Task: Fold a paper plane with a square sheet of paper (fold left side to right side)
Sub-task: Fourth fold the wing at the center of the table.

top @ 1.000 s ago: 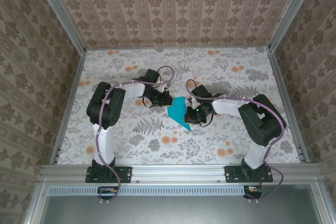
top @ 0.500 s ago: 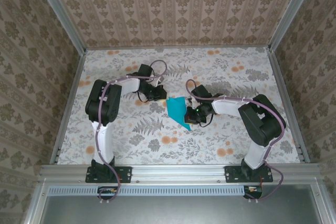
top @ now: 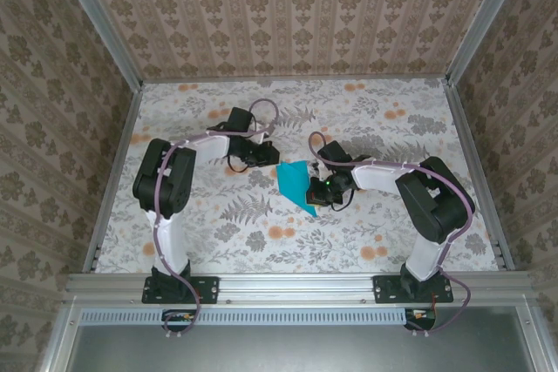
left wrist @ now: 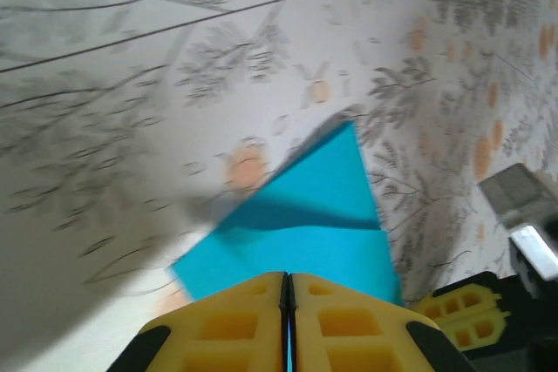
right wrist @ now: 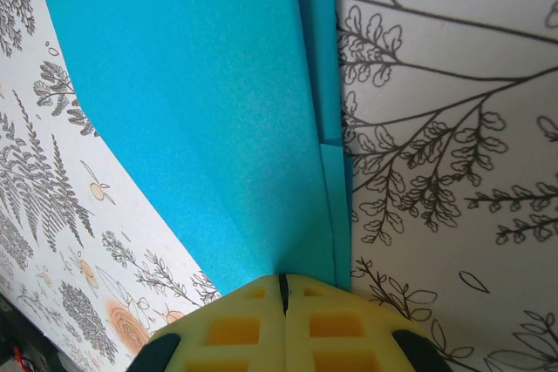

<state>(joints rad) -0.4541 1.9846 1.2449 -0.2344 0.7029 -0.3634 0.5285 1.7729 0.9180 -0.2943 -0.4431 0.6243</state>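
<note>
The folded sheet of matte paper [top: 296, 183] is coloured plain turquoise-blue (darker along its creases). The white table covering [top: 227, 233] is printed with grey ferns and orange blossoms. The papered walls [top: 296, 15] are striped in beige damask.

No text, label, brand, number or sign can be read anywhere: the turquoise sheet of paper [top: 295, 182] is plain, and the floral table cover [top: 261, 241] and patterned walls [top: 279, 15] bear ornament only.
</note>
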